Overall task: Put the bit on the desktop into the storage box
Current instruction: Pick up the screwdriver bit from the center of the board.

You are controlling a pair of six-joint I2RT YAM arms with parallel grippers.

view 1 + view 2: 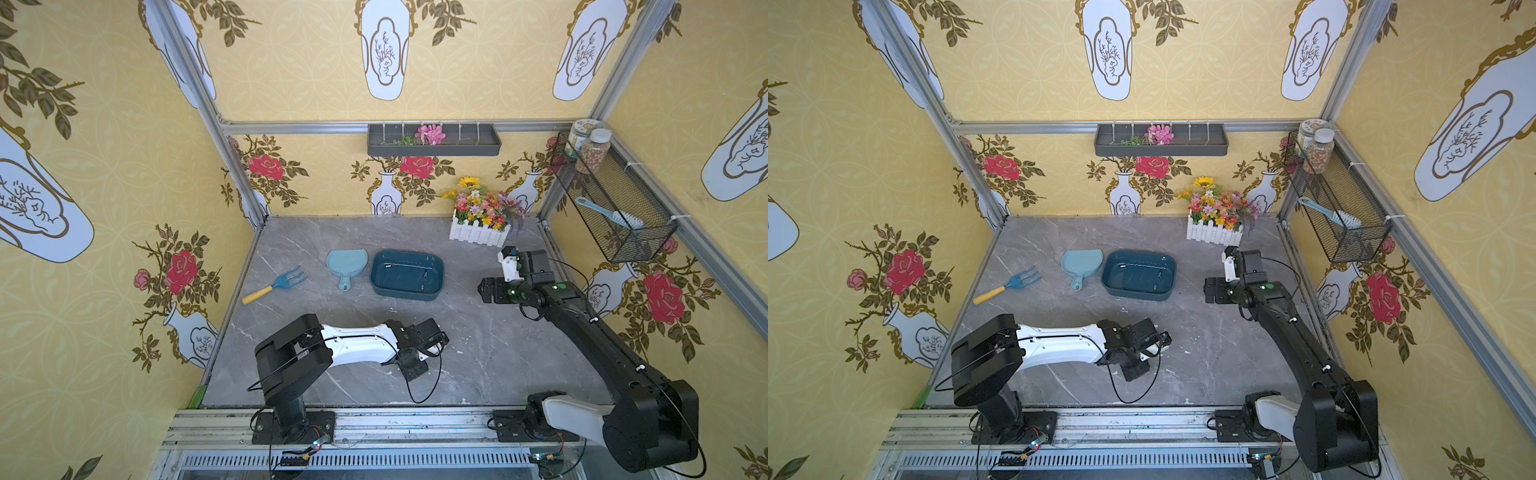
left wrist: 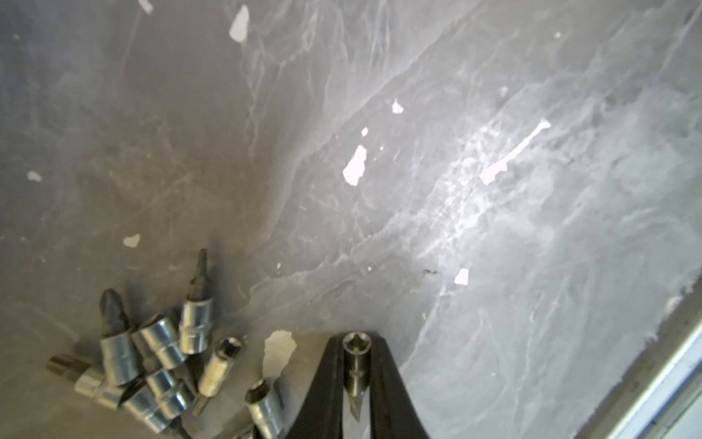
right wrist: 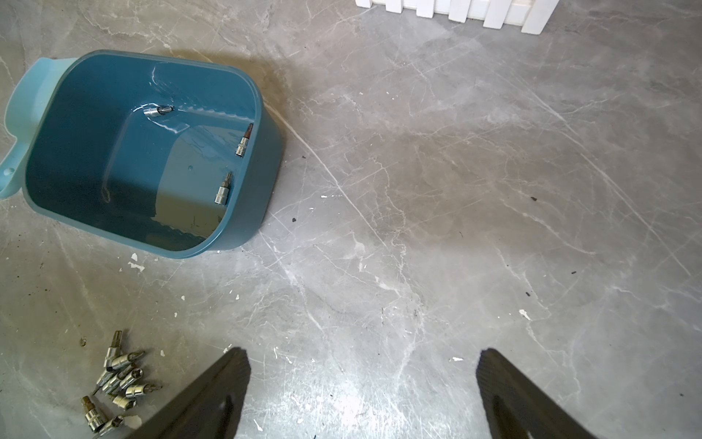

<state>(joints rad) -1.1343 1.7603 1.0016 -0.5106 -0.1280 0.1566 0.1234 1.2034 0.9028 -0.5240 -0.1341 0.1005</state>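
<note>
Grey marble-look table point(image 1: 478, 374), yellow floral wallpaper on all sides. Storage box point(image 1: 405, 296) sits mid-table with its top open. Three bits point(image 3: 223, 189) lie on its floor, apart from one another, two of them close to one wall.

Left claw point(image 2: 355, 342) is on the arm-base side of the storage box, well apart from it. It is clamped on one bit point(image 2: 355, 365), which lies lengthwise between the jaws with its star-socket end at the fingertips. Can't tell if that bit is clear of the table.

Loose bits point(image 3: 117, 380) are piled on the table on that same side of the storage box, apart from it.

Right claw point(image 3: 364, 355) is off the storage box's right end, above bare table, jaws spread wide, nothing in them.

Light blue dustpan point(image 1: 345, 266) lies just beside the storage box's left end.
</note>
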